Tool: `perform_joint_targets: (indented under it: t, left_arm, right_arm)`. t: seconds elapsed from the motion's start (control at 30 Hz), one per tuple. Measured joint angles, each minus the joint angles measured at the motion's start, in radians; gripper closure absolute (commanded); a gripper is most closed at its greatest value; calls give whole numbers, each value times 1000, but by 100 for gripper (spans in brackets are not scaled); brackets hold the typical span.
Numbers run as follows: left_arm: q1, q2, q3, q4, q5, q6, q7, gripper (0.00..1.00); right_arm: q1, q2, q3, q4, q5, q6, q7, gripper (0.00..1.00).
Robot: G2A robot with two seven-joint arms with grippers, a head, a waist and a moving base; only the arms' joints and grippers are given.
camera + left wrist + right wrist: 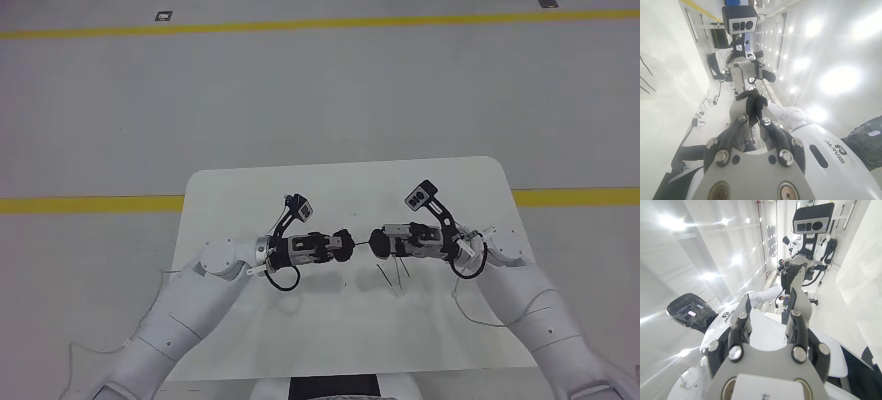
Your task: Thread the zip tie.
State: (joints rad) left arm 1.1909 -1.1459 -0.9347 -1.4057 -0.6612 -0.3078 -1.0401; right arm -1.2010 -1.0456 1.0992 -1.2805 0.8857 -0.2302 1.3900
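White round-cornered counter [300,190] stood on a grey floor [320,100] crossed by two yellow lines [300,24]. Both arms met above mid-counter, tips facing each other. Left gripper [343,243]: black-wrapped fingers [753,102] pressed together on the zip tie [360,244], a thin dark strip bridging the gap toward the right gripper [770,301]. Right fingers [793,300] stood apart, gripping nothing. Several loose zip ties [392,272] lay flat on the counter, on the robot's side of the right gripper. Bright ceiling lights [838,79] glared overhead.
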Motion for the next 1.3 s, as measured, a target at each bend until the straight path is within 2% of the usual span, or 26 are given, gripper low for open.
perform_joint_targets:
  t: [0.23, 0.37, 0.43, 0.77, 1.0, 1.3]
  left_arm:
    - [0, 0, 0, 0, 0, 0, 0, 100]
    - [0, 0, 0, 0, 0, 0, 0, 100]
    - [0, 0, 0, 0, 0, 0, 0, 100]
    - [0, 0, 0, 0, 0, 0, 0, 100]
    - [0, 0, 0, 0, 0, 0, 0, 100]
    - [0, 0, 0, 0, 0, 0, 0, 100]
  right_arm:
    - [11, 1, -14, 16, -13, -6, 0, 72]
    - [11, 6, -16, 18, -15, -14, 0, 77]
    - [9, 8, -16, 17, -14, -19, 0, 84]
    - [4, 22, -22, 10, -9, -35, 0, 87]
    - [7, 28, -30, 9, -4, -42, 0, 96]
    - [10, 35, -37, 10, 0, -49, 0, 100]
